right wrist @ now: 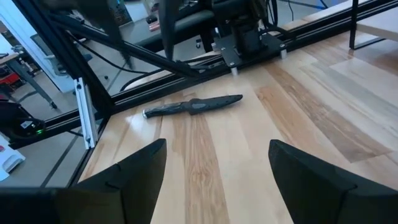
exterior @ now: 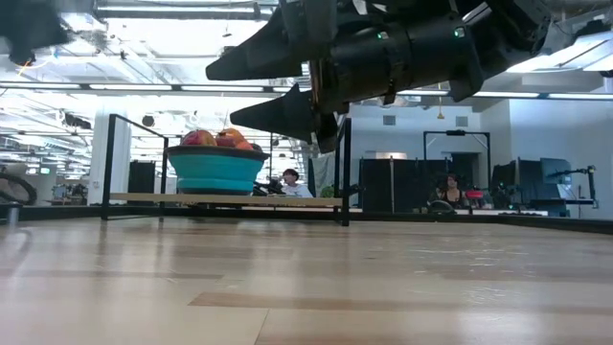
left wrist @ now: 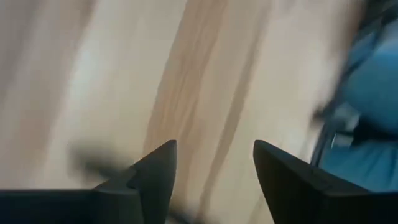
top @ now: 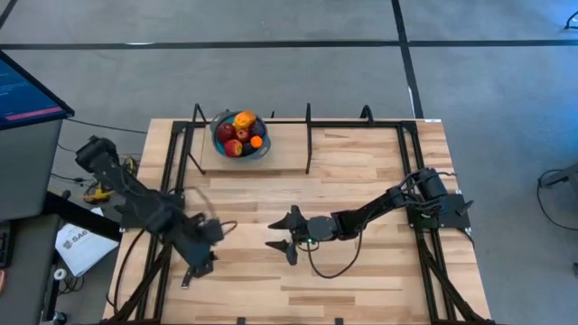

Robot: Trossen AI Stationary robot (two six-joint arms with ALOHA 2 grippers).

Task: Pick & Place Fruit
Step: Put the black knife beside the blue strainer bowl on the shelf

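fruit (top: 239,132) in bowl (top: 219,144) — (no legible writing)

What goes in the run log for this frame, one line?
fruit: small toy fruits piled in round blue bowl | left gripper: near table's left front, empty | right gripper: mid-table, jaws open, empty | slim dark knife: on table

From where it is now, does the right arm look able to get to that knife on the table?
Probably yes. The knife lies flat on bare wood straight ahead of the open right gripper, with nothing between them. The left gripper sits close beside it, though, and might crowd the approach.
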